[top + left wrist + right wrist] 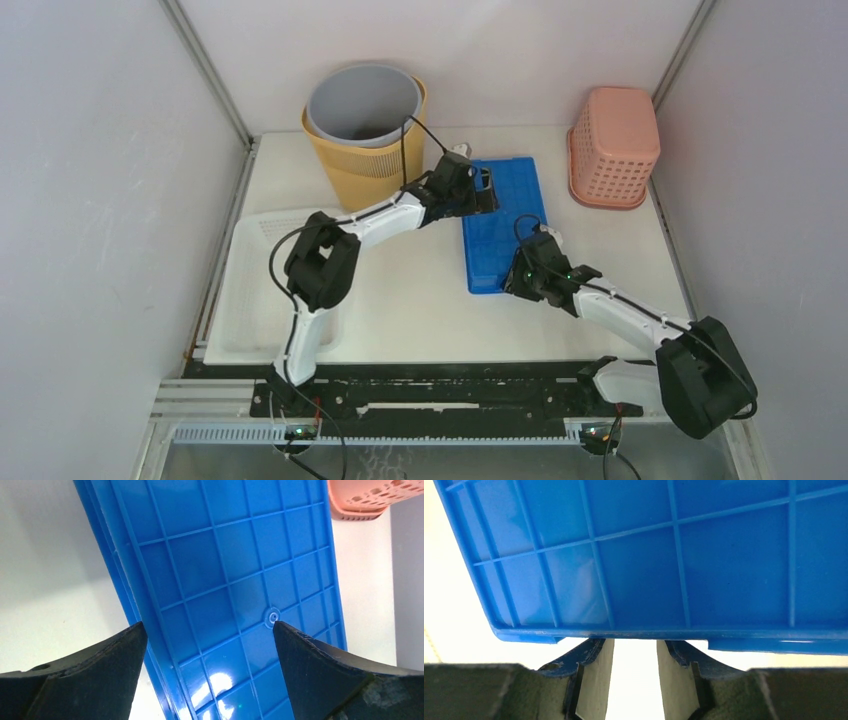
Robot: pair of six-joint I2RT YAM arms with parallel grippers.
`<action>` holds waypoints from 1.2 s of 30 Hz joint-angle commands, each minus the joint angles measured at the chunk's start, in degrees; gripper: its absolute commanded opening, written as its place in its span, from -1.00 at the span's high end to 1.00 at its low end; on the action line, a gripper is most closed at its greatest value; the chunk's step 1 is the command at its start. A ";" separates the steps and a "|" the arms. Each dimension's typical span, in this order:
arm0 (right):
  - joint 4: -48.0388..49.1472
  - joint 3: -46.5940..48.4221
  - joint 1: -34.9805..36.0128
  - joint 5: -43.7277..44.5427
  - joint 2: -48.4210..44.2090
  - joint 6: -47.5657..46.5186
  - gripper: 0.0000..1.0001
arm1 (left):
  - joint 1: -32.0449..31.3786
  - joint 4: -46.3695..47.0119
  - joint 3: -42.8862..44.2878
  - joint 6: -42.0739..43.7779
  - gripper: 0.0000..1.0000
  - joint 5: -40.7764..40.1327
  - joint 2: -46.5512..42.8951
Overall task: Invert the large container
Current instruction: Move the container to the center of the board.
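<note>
Large blue plastic crate [505, 215] lies flat on the white worktop [420, 310], mid-right, long axis running away from the arms. The ribbed grid underside faces up in both wrist views, so by my read it's already upside down and the flip itself looks done.

Left gripper [480, 190] hovers over the crate's far end. Its jaws are spread fully wide, let go, nothing between them. The left wrist view shows only the ribbed base [225, 580] between the two pads, and I see no contact. Looks like a release pose, clear for a retreat.

Right gripper [522, 268] sits at the crate's near short edge, low to the worktop. Jaws are part-way apart, with bare worktop showing in the gap. The tips [591, 647] run up under the crate's rim lip [674, 632] and are hidden there, so I cannot tell whether they pinch the lip or just sit beside it. The position suggests it was steadying that edge.

Remaining: clear both arms without dragging the crate.
</note>
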 commanded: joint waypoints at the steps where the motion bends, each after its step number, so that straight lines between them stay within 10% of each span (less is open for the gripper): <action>1: 4.02 3.57 -3.92 -2.19 1.60 -2.12 0.12 | 0.78 3.23 6.83 0.23 -1.00 2.87 1.96; 21: 5.94 16.36 -13.83 -8.01 19.13 -4.21 0.12 | 4.53 1.06 35.31 0.22 -1.00 11.65 19.72; 36: 6.62 25.24 -21.26 -12.53 28.18 -4.52 0.13 | 7.73 4.77 36.07 -1.86 -1.00 14.93 20.81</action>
